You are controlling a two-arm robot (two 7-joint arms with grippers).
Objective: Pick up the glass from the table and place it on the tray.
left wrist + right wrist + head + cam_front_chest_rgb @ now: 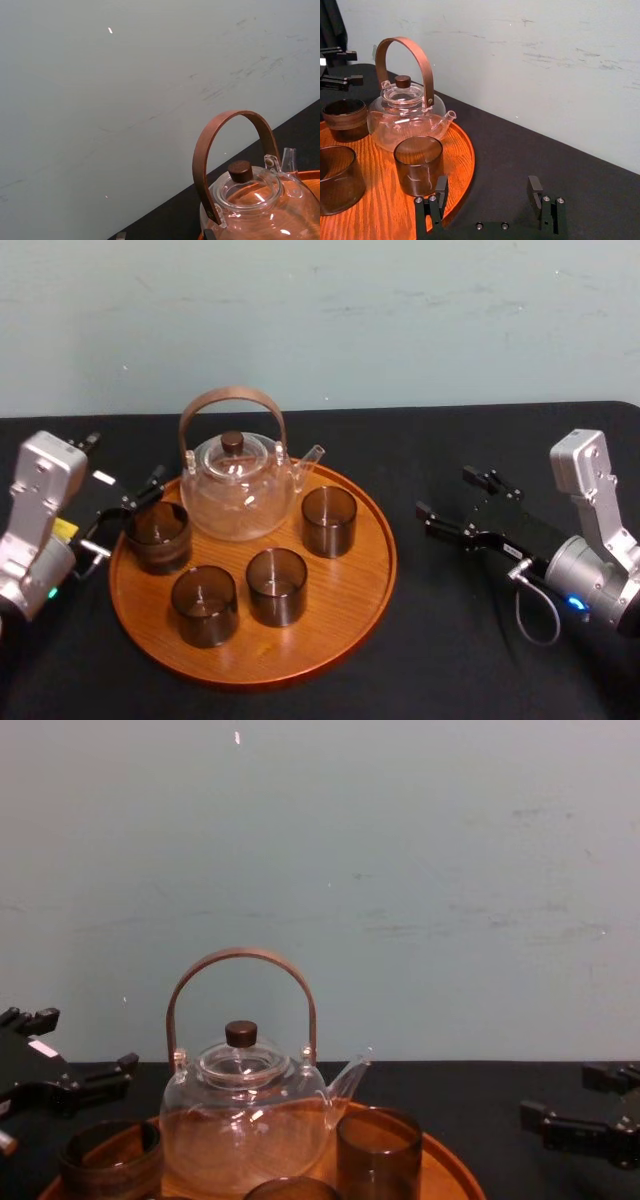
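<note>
Black left end effector (125,510) open, right end effector (444,492) open, empty

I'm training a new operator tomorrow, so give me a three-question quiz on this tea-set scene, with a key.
1. True or false: the left gripper, open, is beside the leftmost glass on the tray.
2. How many dark glasses share the tray with the teapot? A two, B three, C four.
3. Fill in: the right gripper, open, hovers over the black ____, right of the tray.
Key: 1 true; 2 C; 3 table.
</note>
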